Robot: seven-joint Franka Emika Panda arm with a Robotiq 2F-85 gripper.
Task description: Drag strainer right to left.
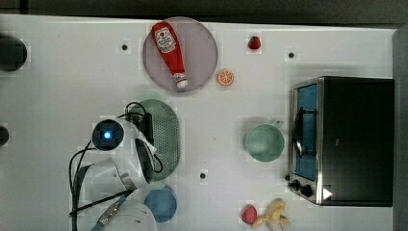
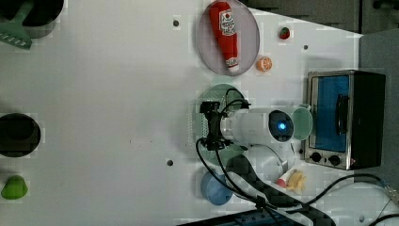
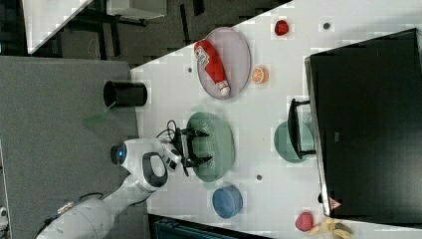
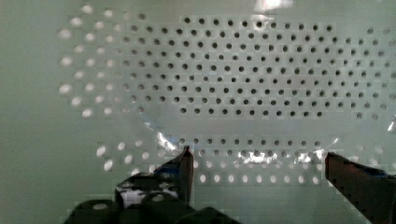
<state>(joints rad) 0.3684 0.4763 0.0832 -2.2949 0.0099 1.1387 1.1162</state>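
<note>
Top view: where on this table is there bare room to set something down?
The widest bare patch lies at the top view's left, left of the plate and strainer. A smaller gap separates strainer and green cup. By the toaster oven it is crowded.

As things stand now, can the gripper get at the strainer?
Probably yes. The gripper is open and sits right over the strainer, its fingertips close to the holed inside, with nothing between them.

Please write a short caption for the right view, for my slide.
Open gripper reaching into the mint-green strainer, between ketchup plate and blue bowl.
</note>
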